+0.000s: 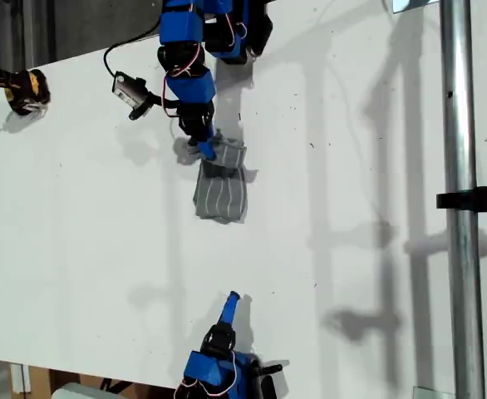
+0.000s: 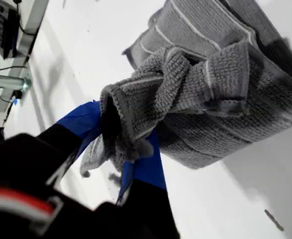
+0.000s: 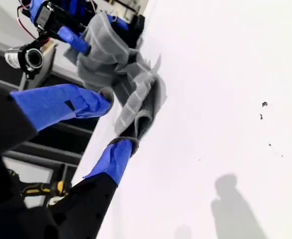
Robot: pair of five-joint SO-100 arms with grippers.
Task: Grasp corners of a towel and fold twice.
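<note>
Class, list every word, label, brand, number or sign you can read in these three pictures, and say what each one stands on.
None can be read.
The towel bears only white stripes, no label.
The keyboard in the first wrist view has keys too small and blurred to read.
The arms and the table show no print.

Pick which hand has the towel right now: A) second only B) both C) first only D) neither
C: my first hand is shut on a bunched edge of the towel, while my second hand is open with the cloth beyond its fingertips.
</note>
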